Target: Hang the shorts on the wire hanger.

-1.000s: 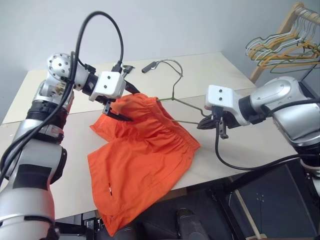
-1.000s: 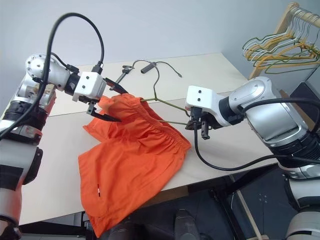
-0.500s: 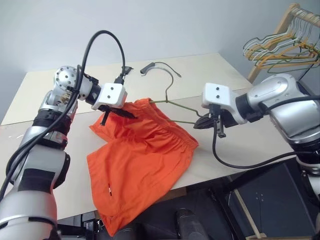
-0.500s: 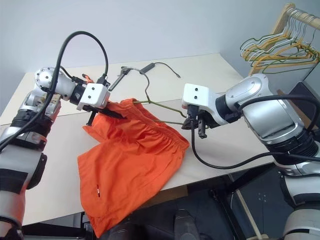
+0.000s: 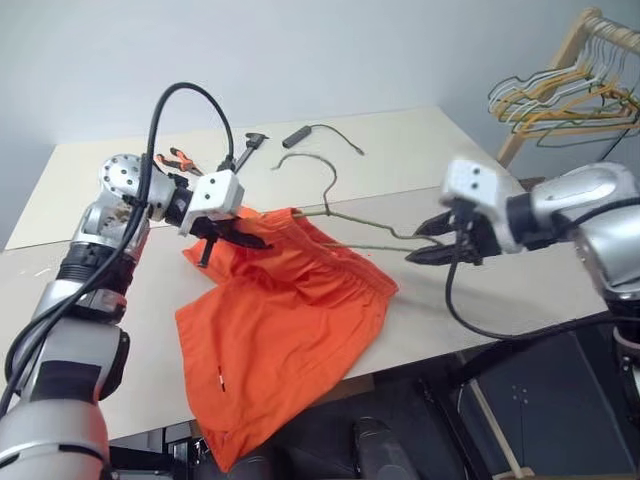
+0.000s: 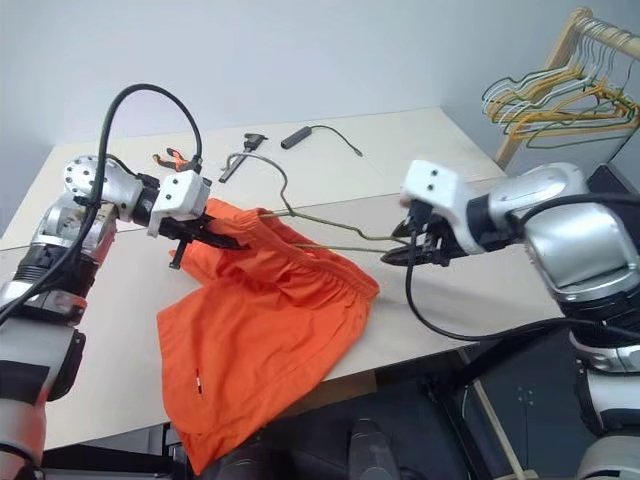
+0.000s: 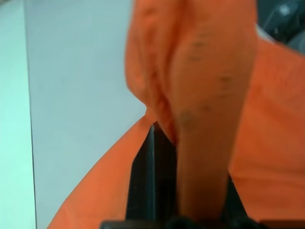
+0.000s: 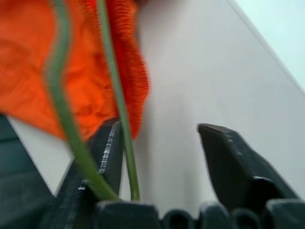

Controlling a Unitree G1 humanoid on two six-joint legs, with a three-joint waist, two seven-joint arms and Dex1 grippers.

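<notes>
- Here, the left arm reaches in from the table's left side, its wrist bent so the left gripper [image 5: 240,234] points to the right and slightly downward.
- The left gripper's fingers are pressed together on a fold of the shorts [image 5: 290,320] at the waistband's far end; the left wrist view shows orange cloth bunched over the black fingers [image 7: 152,181].
- The right arm extends from the right, forearm nearly level, with the right gripper [image 5: 428,245] pointing left toward the shorts.
- The right gripper's fingers are spread; in the right wrist view the hanger's wire lies against one finger [image 8: 107,157], the other stands apart.
- The wire hanger [image 5: 345,215] is thin, dull olive wire, its long axis running left to right, one end inside the waistband, the other at the right gripper, hook curving toward the table's far side.
- The shorts are bright orange, soft cloth with a gathered elastic waistband, lying on the beige table [image 5: 420,150], legs draping over the near edge.
</notes>
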